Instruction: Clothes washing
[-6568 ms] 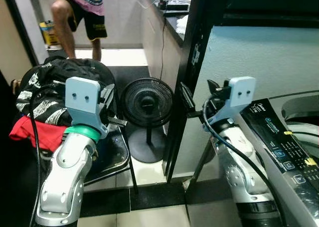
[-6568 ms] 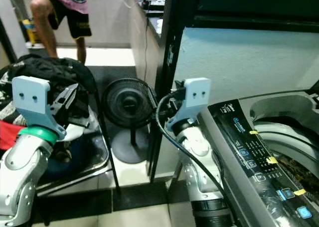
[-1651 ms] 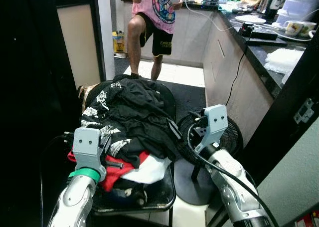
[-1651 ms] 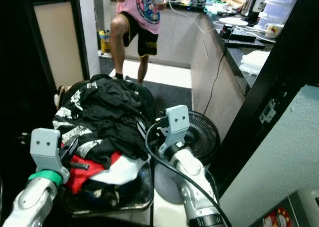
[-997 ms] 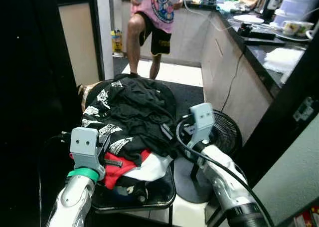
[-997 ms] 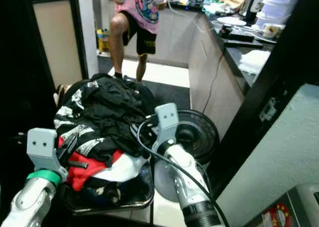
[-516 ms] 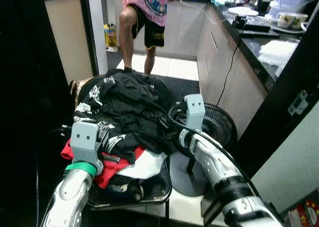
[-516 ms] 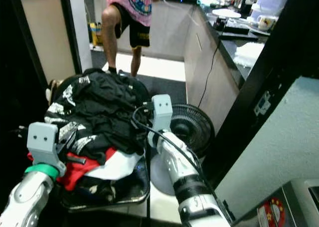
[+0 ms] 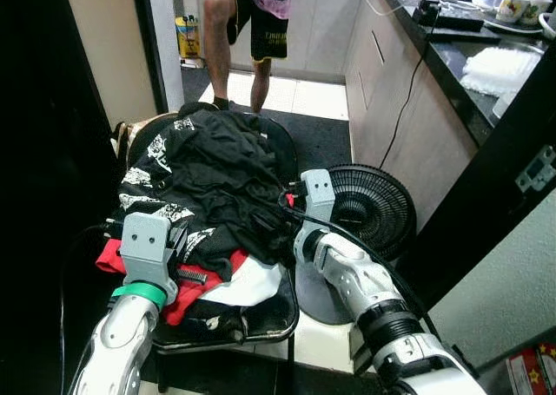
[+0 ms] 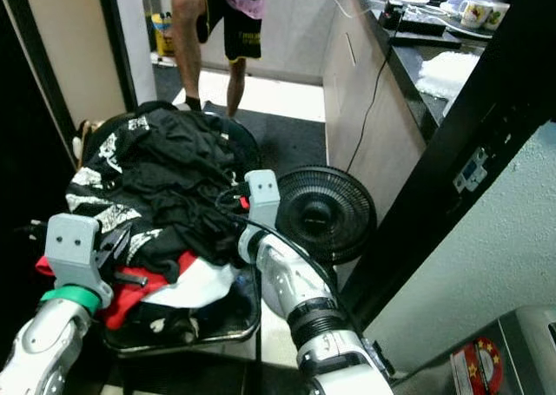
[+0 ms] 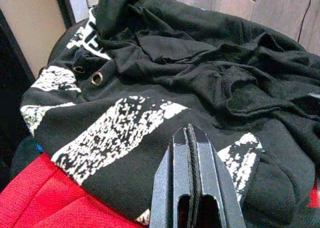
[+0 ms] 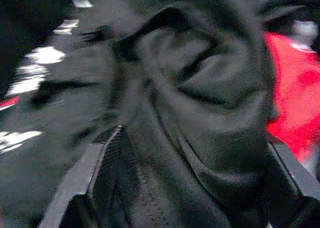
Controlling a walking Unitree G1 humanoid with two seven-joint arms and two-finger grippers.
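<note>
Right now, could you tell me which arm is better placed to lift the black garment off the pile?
The right. Its gripper has open jaws already pushed into the black garment, with cloth between them. The left gripper hovers above the pile with jaws shut.

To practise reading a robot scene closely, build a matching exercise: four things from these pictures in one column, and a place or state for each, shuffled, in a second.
Things:
1. left end effector
2. right end effector
3. fan
4. red garment

Places or states:
A. stands on the floor, right of the chair
B. fingers pressed shut, above the black printed garment
C. fingers spread wide, with a fold of black cloth between them
D. low in the clothes pile, under the black garments

Pairs: 1-B, 2-C, 3-A, 4-D
</note>
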